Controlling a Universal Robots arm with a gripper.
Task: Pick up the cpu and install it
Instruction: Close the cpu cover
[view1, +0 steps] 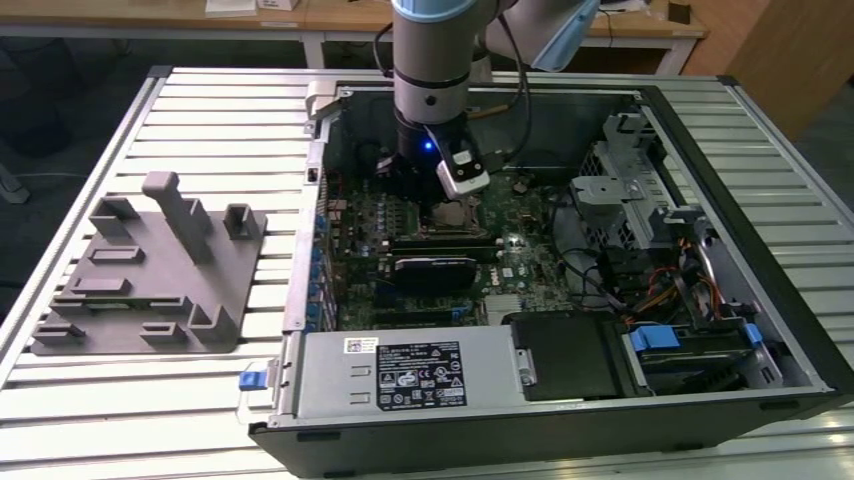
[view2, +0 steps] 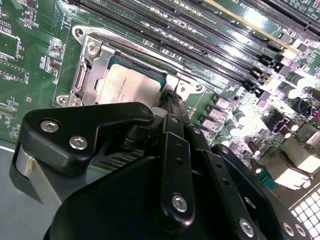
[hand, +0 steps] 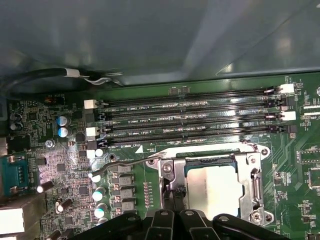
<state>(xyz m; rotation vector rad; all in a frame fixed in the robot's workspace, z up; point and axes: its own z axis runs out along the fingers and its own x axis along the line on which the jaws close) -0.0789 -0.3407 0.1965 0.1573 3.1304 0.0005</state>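
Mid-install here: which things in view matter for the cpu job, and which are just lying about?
For the job:
- cpu, sitting inside the socket frame
- gripper, at the socket's edge
- socket lever

Just there:
- grey fixture on the table
- memory slots
- power supply

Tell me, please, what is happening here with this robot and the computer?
A robot arm reaches into an open computer case. The cpu lies in the metal socket frame on the motherboard. The gripper is right at the frame's edge beside the cpu; I cannot tell whether it touches it.
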